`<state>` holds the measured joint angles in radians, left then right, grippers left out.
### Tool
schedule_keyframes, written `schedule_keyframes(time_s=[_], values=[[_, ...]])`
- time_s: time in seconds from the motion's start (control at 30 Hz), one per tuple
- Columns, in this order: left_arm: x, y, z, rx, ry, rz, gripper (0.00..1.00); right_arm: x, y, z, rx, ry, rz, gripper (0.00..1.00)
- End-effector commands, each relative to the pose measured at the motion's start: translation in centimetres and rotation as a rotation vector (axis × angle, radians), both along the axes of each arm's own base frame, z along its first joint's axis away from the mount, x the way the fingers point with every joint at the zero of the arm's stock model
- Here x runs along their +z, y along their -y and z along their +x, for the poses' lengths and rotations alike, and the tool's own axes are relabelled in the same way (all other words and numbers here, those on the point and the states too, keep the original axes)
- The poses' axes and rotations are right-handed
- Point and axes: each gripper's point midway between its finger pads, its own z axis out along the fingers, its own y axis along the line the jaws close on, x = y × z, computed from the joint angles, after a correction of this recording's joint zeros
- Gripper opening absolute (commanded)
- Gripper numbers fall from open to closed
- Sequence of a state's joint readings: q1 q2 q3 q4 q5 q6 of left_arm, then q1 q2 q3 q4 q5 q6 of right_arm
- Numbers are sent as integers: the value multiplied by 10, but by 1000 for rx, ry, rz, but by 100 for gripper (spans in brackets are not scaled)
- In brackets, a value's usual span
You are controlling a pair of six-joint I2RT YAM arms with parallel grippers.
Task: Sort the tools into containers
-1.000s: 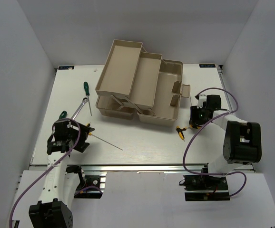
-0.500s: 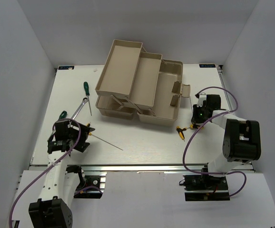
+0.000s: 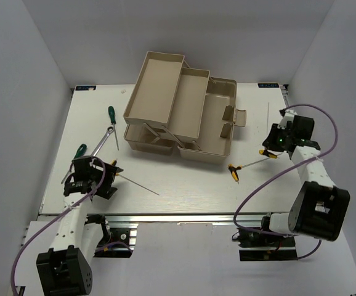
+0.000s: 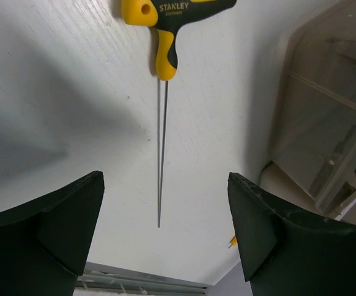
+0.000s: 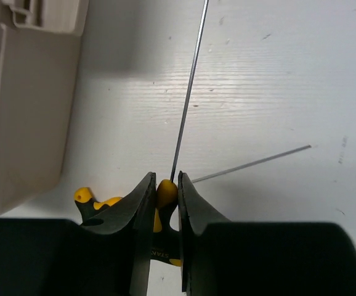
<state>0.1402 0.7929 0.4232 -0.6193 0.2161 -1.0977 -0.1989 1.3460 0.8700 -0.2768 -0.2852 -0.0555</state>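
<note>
My right jaws pinch a hex key [image 5: 167, 192] at bottom centre, handle mostly hidden behind them. My left jaws are spread; second hex key [image 4: 165, 55] at top centre, handle cut off. White woodgrain counter [image 5: 276, 92], pale grey walls [image 3: 30, 74].

Lit brightly and evenly from overhead, with pale walls [image 3: 42, 68] bouncing the light and no hard glare on the table [image 3: 184, 185]. Laid only soft, faint shadows under the toolbox [image 3: 206, 155] and beside the arms in the top view, sharp throughout. Showed the left hex key [image 4: 165, 49] and its printed lettering crisply in the left wrist view, yet rendered the left gripper [image 4: 165, 179] as near-black masses with little surface detail; spread a broad grey shadow over the white surface at left. Silhouetted the right gripper [image 5: 165, 179] likewise, dark around the right hex key [image 5: 165, 192], with a dim shadow along the toolbox wall.
</note>
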Motion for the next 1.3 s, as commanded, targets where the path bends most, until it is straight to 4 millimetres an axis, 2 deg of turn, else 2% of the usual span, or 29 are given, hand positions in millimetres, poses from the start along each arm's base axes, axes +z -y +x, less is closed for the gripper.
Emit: schedule_keyframes(time_s=[0.0, 0.07, 0.13, 0.23, 0.27, 0.3, 0.33, 0.4, 0.43, 0.47, 0.5, 0.53, 0.57, 0.63, 0.67, 0.7, 0.73, 0.77, 0.8, 0.83, 0.87, 0.9, 0.93, 1.03, 1.13, 1.27], values=[[-2, -7, 9, 35, 10, 21, 90, 40, 8, -5, -70, 60, 75, 0], [-9, -11, 10, 51, -15, 33, 89, 59, 10, -6, -74, 115, 86, 0], [-11, -14, 14, 65, -28, 46, 89, 93, 3, -3, -34, 225, 91, 0], [-20, -22, 17, 87, -78, 75, 88, 134, -31, 0, 83, 326, 184, 0], [-22, -24, 18, 87, -91, 86, 88, 141, -43, 3, 118, 336, 201, 0], [-26, -28, 21, 94, -110, 103, 87, 140, -52, 7, 137, 321, 216, 0], [-26, -30, 23, 95, -115, 113, 87, 142, -74, 7, 180, 304, 250, 0], [-24, -35, 32, 85, -113, 142, 87, 142, -94, 18, 208, 290, 286, 0], [-29, -36, 31, 69, -135, 155, 87, 141, -113, 24, 221, 273, 346, 0], [-30, -38, 32, 66, -143, 165, 87, 135, -120, 23, 210, 234, 382, 0], [-31, -40, 33, 61, -149, 178, 86, 137, -122, 31, 197, 246, 408, 0], [-33, -41, 34, 47, -161, 188, 84, 135, -141, 30, 212, 212, 456, 0], [-35, -47, 32, 58, -173, 221, 83, 123, -146, 37, 201, 177, 469, 0], [-38, -50, 31, 48, -186, 243, 83, 127, -163, 47, 224, 169, 478, 0], [-38, -50, 31, 44, -184, 246, 83, 116, -167, 56, 198, 134, 479, 0], [-37, -51, 31, 43, -182, 250, 83, 125, -173, 63, 211, 152, 484, 0], [-38, -51, 31, 40, -182, 256, 82, 124, -184, 66, 233, 146, 486, 0], [-37, -52, 31, 38, -178, 261, 82, 112, -189, 73, 231, 122, 473, 1], [-37, -52, 31, 38, -175, 264, 82, 117, -193, 80, 250, 147, 449, 2], [-36, -53, 31, 35, -174, 268, 82, 112, -203, 80, 270, 138, 431, 2], [-36, -54, 31, 35, -173, 274, 82, 98, -204, 87, 249, 119, 403, 6], [-37, -54, 32, 33, -172, 278, 81, 94, -205, 89, 235, 103, 407, 9], [-37, -54, 32, 31, -174, 281, 81, 89, -206, 90, 226, 86, 416, 19], [-42, -56, 34, 26, -187, 287, 78, 77, -207, 89, 215, 55, 422, 40], [-46, -55, 39, 11, -189, 284, 70, 83, -207, 84, 236, 74, 421, 52], [-50, -56, 48, 3, -185, 283, 64, 106, -203, 76, 282, 132, 425, 55]])
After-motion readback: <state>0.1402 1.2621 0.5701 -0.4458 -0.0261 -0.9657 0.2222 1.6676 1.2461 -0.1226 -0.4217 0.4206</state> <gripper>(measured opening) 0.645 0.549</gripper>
